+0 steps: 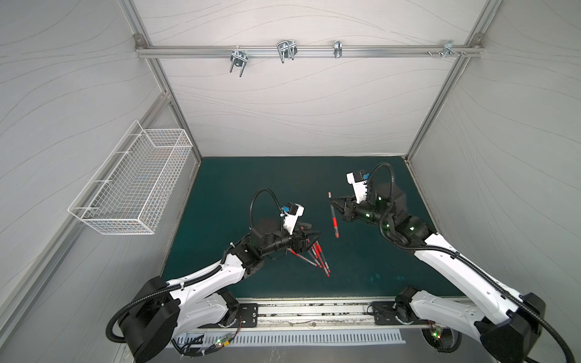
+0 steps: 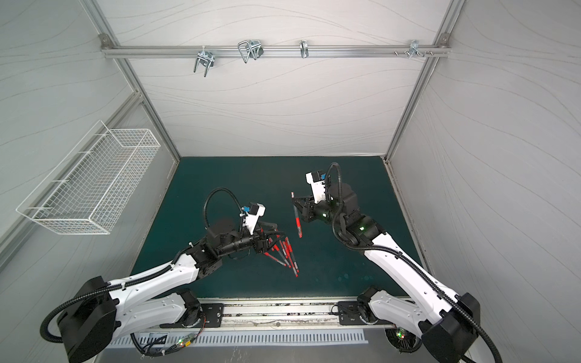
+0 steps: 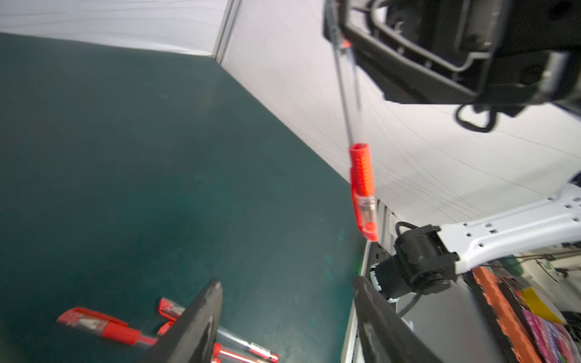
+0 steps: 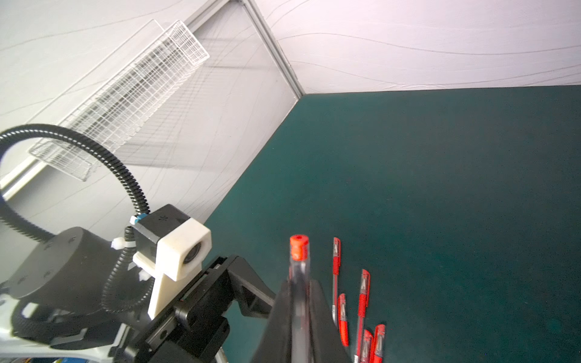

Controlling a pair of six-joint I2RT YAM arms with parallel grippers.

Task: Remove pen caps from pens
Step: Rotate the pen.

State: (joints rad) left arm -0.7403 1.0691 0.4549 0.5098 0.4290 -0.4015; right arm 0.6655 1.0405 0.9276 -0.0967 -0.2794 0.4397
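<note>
While the black right gripper pinches a slim clear-barrelled pen with a red cap right of centre in both top views, its jaws sit pressed tight on the barrel just below the red end plug, and the pen hangs clear of the dark green table mat. And the short red cap is on its lower end, plain to see in the left wrist view. Over to the black left gripper: two dark fingers spread apart with nothing between them, hovering over the loose heap of capped red-and-clear pens at lower centre of the mat.

Any writing? Small print on the barrels and cap clips, but it's too blurred to read. No brand visible on the arms either.

Room to move: the mat's upper half is bare right up to the grey wavy-lined back wall, and there's a wide clear strip at lower right. A white wire basket hangs on the wall at left, well apart from the pens.

Hard to make out: the left gripper body covers the upper part of the heap, so the pens can't be counted. The right wrist view cuts the heap off at the bottom edge.
</note>
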